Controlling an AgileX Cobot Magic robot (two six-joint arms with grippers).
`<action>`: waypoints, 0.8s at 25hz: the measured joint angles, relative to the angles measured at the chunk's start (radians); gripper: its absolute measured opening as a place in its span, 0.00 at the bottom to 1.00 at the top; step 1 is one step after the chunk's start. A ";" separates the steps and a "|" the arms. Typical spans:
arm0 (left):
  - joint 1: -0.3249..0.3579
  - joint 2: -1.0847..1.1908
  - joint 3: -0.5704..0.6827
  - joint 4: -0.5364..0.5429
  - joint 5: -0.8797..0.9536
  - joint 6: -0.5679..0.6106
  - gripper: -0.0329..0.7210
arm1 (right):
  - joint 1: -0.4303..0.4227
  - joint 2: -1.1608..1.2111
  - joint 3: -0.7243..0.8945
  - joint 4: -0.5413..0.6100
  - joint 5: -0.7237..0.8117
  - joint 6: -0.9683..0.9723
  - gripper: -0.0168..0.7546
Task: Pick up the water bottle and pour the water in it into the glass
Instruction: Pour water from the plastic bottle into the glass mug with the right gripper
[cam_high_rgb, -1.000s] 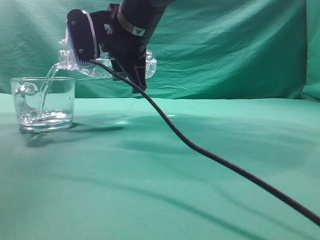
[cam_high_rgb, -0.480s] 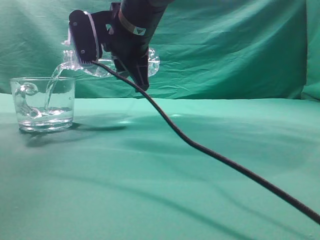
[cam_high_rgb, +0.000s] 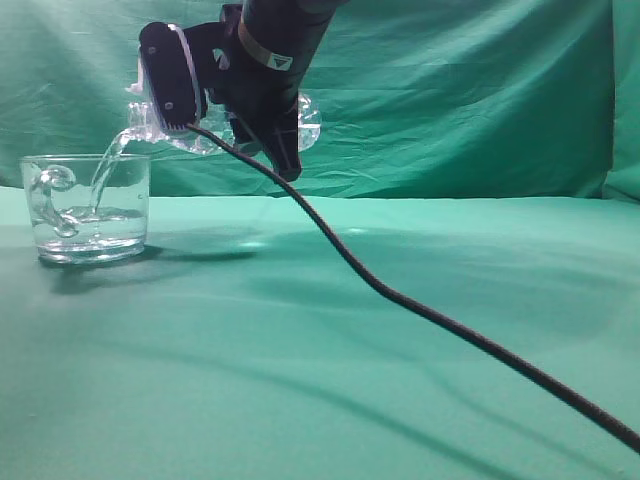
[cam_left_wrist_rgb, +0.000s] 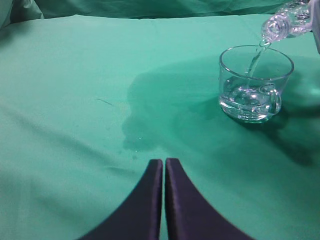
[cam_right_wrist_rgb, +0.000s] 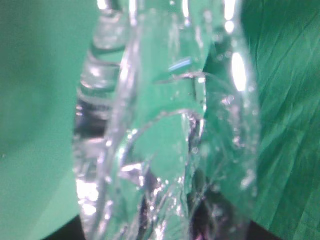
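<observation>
The glass (cam_high_rgb: 86, 208), a short wide clear mug with a looped handle, stands at the left edge of the exterior view on the green cloth (cam_high_rgb: 330, 370), partly filled. A thin stream of clear water (cam_high_rgb: 108, 170) arcs into it from the tilted, ribbed clear plastic water bottle (cam_high_rgb: 215, 125) at upper left, clamped in the right gripper (cam_high_rgb: 235, 100). A black cable (cam_high_rgb: 420, 310) trails down to lower right. In the left wrist view, the left gripper (cam_left_wrist_rgb: 164, 172) sits at bottom centre, jaws pressed together on nothing.
</observation>
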 joint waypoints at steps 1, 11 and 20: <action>0.000 0.000 0.000 0.000 0.000 0.000 0.04 | 0.000 0.000 0.000 0.000 0.000 0.000 0.37; 0.000 0.000 0.000 0.000 0.000 0.000 0.04 | 0.000 0.000 -0.001 0.000 -0.002 0.094 0.37; 0.000 0.000 0.000 0.000 0.000 0.000 0.04 | 0.001 0.000 -0.001 0.077 -0.073 0.454 0.37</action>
